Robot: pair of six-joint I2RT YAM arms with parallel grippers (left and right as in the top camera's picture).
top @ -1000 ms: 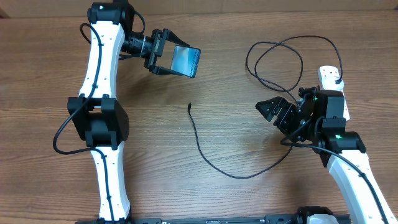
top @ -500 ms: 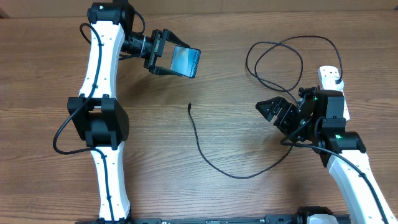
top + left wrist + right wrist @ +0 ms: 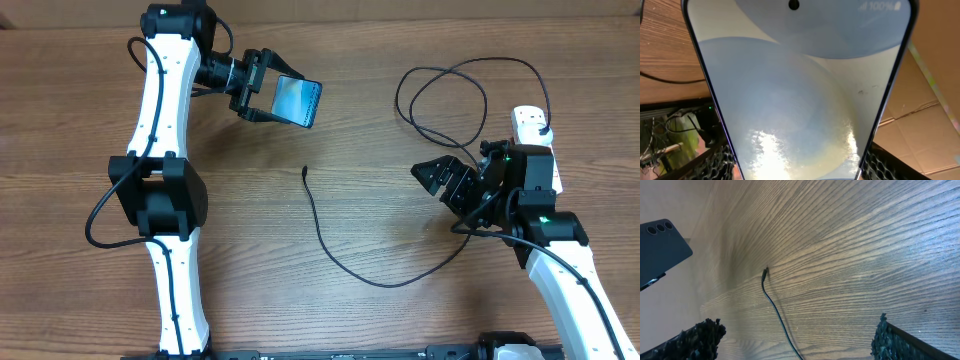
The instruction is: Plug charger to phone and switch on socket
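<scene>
My left gripper (image 3: 268, 92) is shut on the phone (image 3: 297, 98) and holds it above the table at the back left, its light-blue screen tilted up. The phone's screen (image 3: 795, 85) fills the left wrist view between the fingers. The charger (image 3: 340, 255) is a thin black cable lying across the middle of the table, its connector tip (image 3: 304, 171) pointing to the back, its loops (image 3: 440, 90) at the back right. The tip also shows in the right wrist view (image 3: 765, 272). My right gripper (image 3: 448, 185) is open and empty, right of the cable. The socket (image 3: 530, 128) lies at the right edge, partly hidden by my right arm.
The phone's dark back (image 3: 662, 247) shows at the left of the right wrist view. The left arm (image 3: 160, 180) stretches along the left side of the wooden table (image 3: 80, 250). Cardboard (image 3: 932, 115) shows behind the phone in the left wrist view.
</scene>
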